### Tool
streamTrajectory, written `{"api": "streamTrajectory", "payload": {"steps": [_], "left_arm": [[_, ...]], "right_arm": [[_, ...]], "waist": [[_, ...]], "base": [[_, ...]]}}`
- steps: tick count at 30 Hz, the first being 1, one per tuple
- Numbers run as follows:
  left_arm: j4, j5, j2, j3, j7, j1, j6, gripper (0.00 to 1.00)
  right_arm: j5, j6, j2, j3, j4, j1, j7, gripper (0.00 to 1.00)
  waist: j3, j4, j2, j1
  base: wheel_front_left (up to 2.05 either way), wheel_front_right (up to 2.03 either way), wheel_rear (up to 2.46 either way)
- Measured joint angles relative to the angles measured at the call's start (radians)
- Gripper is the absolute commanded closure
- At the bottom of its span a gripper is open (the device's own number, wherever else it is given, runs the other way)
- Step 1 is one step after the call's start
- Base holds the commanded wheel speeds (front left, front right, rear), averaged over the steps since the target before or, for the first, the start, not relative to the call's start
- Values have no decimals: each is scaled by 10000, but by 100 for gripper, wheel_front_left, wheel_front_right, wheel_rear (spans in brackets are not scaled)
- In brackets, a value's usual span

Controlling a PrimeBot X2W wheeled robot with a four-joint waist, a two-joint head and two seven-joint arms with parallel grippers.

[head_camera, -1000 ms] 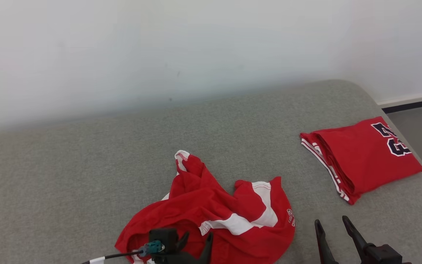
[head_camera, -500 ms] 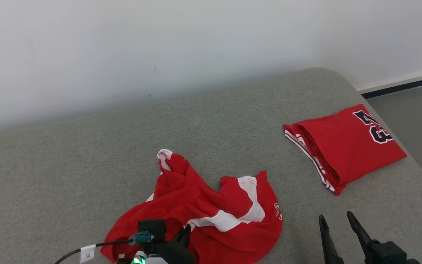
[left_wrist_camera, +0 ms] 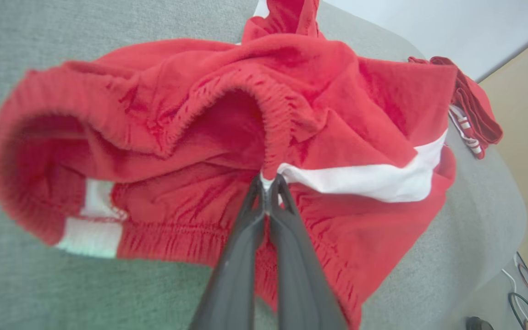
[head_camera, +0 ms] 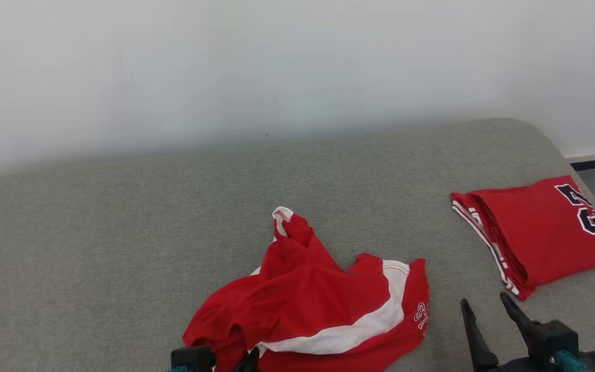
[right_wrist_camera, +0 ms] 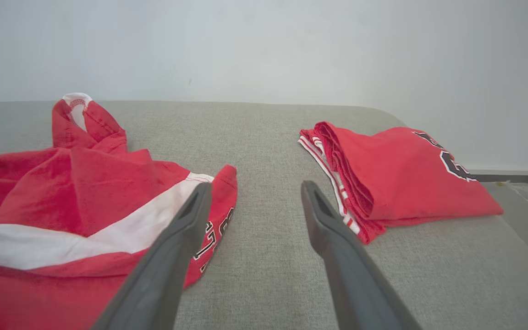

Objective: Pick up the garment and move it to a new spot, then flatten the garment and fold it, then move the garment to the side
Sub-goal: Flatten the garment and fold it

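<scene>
Crumpled red garment [head_camera: 318, 299] on coarse grey upholstery [head_camera: 96, 232]

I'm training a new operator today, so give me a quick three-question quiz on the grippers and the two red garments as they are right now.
1. Fill in: the folded garment lies to the robot's ____ of the crumpled garment.
2. True or false: the right gripper holds cloth.
3. What does the left gripper pinch? A) the folded garment B) the crumpled garment's waistband C) nothing

Key: 1 right. 2 false: its jaws are open and empty. 3 B.
</scene>
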Motion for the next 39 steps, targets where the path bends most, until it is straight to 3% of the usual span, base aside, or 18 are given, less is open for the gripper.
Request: {"api": "streamTrajectory", "payload": {"steps": [4, 10, 14, 22, 27, 37, 38, 39], "left_arm": [[-713, 96, 431, -31, 238, 446, 433, 100], [-1693, 255, 961, -46, 631, 905, 1085, 100], [-2146, 328, 1081, -194, 867, 998, 1266, 100], [-2426, 497, 890, -577, 1089, 988, 1254, 100], [-2493, 527, 844, -681, 1174, 889, 1248, 100], [-2487, 545, 763, -742, 1156, 527, 1124, 100], [-2485, 545, 752, -740, 1143, 499, 1114, 100], [-2476, 545, 740, -740, 1114, 488, 1093, 100]], "right_arm": [[90, 0, -199, -46, -153, -279, 897, 0], [435, 0, -466, 203, -199, -885, 3356, 0], [637, 0, -629, 295, 174, -1722, 5037, 0], [391, 0, -558, -115, 1534, -3036, 7315, 0], [378, 0, -732, -105, 2182, -3542, 7938, 0], [520, 0, -1214, 433, 3124, -4156, 8113, 0], [562, 0, -1231, 546, 3175, -4174, 8123, 5], [608, 0, -1244, 642, 3206, -4172, 8146, 19]], "waist": [[-52, 337, 0, 0], [-148, 985, 0, 0], [-197, 1415, 0, 0], [-98, 1911, 0, 1], [162, 2157, 0, 0], [877, 2560, 0, 1], [950, 2591, 0, 1], [1016, 2621, 0, 1]], "base": [[0, 0, 0], [0, 0, 0], [0, 0, 0], [0, 0, 0], [0, 0, 0], [0, 0, 0], [0, 0, 0], [0, 0, 0]]}}
